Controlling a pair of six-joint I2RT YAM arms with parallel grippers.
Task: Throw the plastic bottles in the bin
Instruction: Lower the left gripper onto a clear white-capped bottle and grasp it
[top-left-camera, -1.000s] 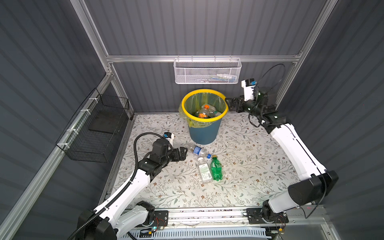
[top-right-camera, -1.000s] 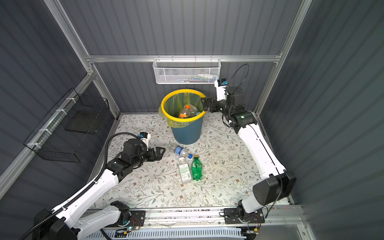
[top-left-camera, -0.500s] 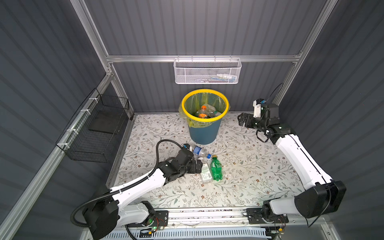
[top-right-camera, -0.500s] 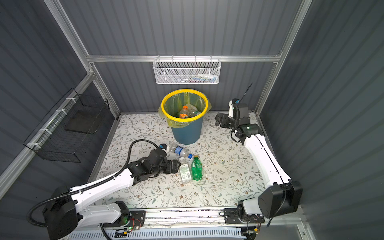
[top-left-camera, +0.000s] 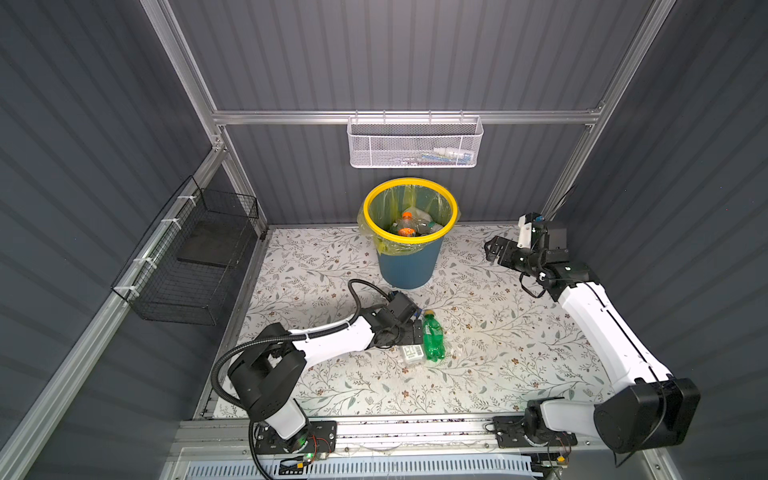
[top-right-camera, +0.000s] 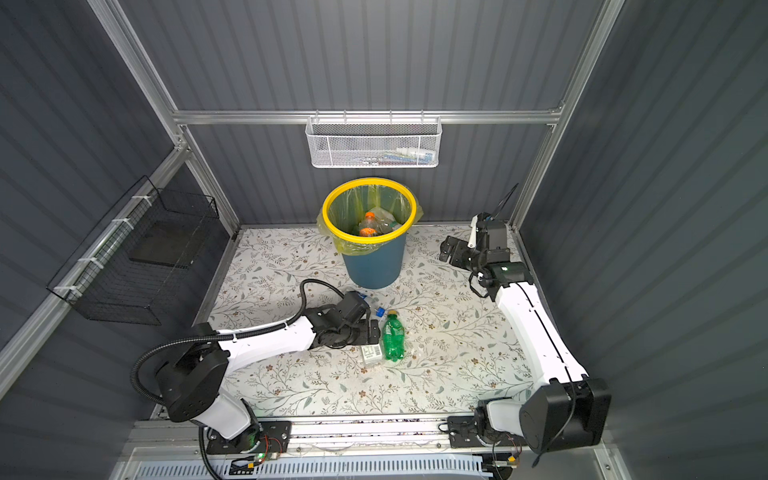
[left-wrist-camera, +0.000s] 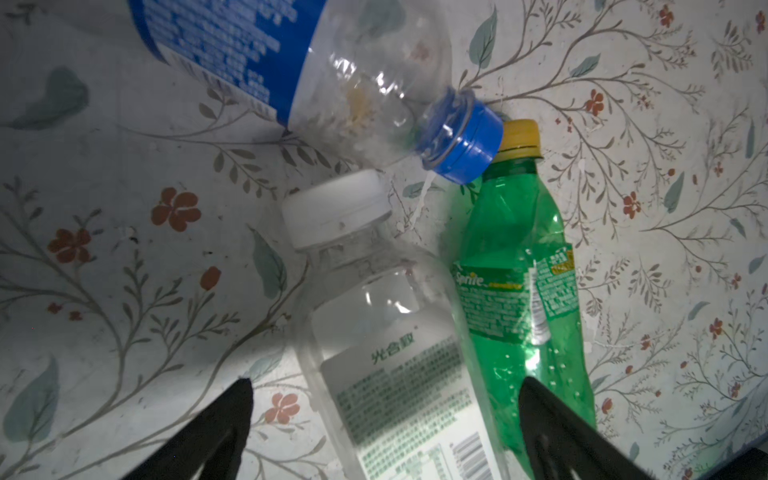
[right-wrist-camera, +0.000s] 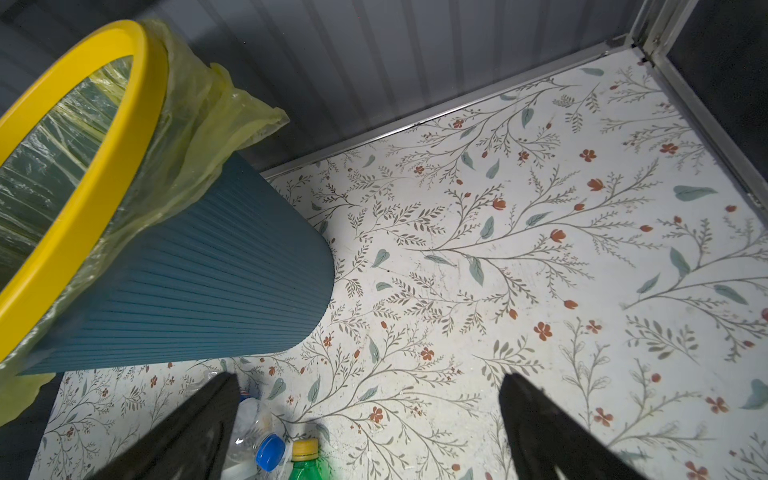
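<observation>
Floral mat (left-wrist-camera: 124, 266): green bottle (left-wrist-camera: 524, 299) label reads Sprite

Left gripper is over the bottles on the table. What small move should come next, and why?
Probably lower and close the left gripper on the white-capped clear bottle: its open jaws straddle that bottle, though one finger sits over the green bottle beside it.

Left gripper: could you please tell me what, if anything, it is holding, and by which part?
Nothing is held: the left gripper stands wide open over the white-capped clear bottle, which lies on its side, and its jaws are not closed on it.
</observation>
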